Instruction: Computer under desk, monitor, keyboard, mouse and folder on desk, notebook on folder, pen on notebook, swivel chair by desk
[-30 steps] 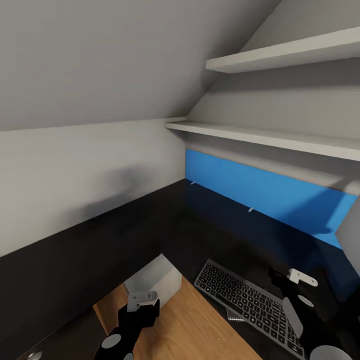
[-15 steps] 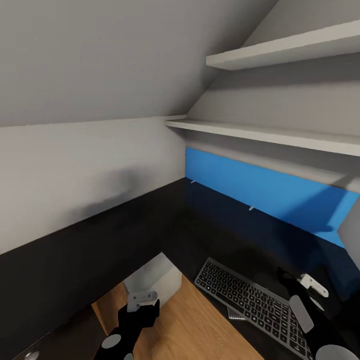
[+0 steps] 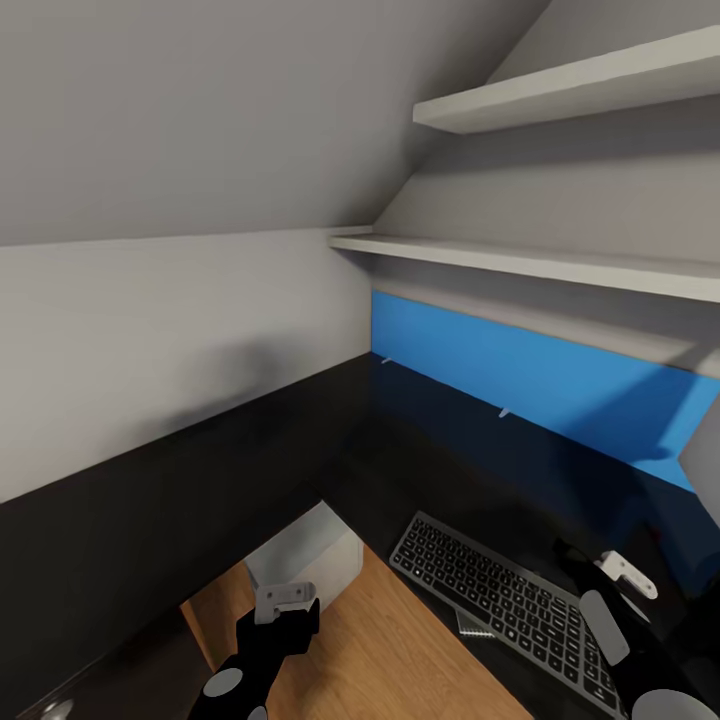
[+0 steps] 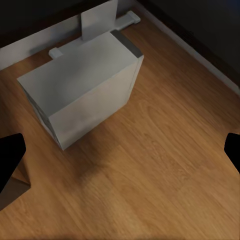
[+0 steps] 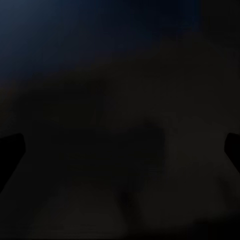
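R gripper is easing off past the keyboard on the table, jaws spread; L gripper idling, jaws spread; keyboard placed.

The keyboard is cut off by the head view's bottom edge, and its far-right end is hidden behind the right arm; the computer beside the keyboard shows just its upper part, the rest hidden under the desk; the right gripper beyond the keyboard is dark against the dark desktop, so how its jaws stand cannot be told; the right wrist view is almost wholly black, with nothing to make out beyond two dark fingertips at its sides.
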